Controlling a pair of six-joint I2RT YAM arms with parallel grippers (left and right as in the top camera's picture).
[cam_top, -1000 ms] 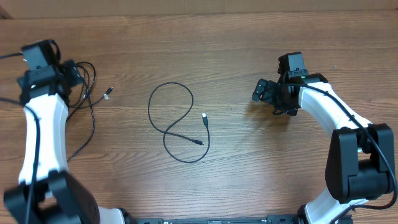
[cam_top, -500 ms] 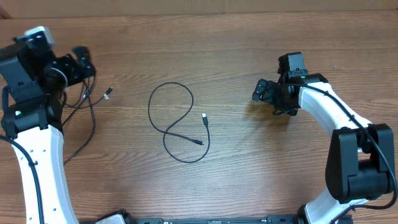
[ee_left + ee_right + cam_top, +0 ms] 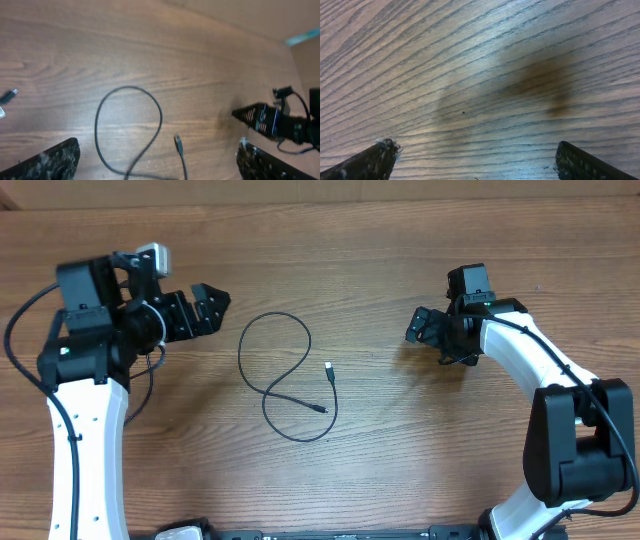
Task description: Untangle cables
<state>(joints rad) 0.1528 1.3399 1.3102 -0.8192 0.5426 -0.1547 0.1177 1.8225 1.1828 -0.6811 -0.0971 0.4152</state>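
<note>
One thin black cable (image 3: 240, 358) lies in a loose loop on the wood at the table's middle, both plug ends (image 3: 328, 367) free. The left wrist view shows that loop (image 3: 161, 117) and one plug (image 3: 177, 141) just ahead of my fingers. A second cable (image 3: 148, 380) lies mostly hidden under my left arm; its silver-tipped plug (image 3: 7, 95) shows at the left edge of the left wrist view. My left gripper (image 3: 214, 311) (image 3: 159, 146) hovers open just left of the loop. Right of the loop, my right gripper (image 3: 426, 338) (image 3: 477, 150) stands open over bare wood.
The table is brown wood grain with a dark shadow (image 3: 545, 82) under the right gripper. A pale back edge (image 3: 320, 190) runs along the far side. The arms' own thicker black wires (image 3: 18, 340) hang beside the left arm.
My left arm has swung from the far left cable toward the middle, and its open gripper now points at the central loop. The right arm and both cables have stayed put.
</note>
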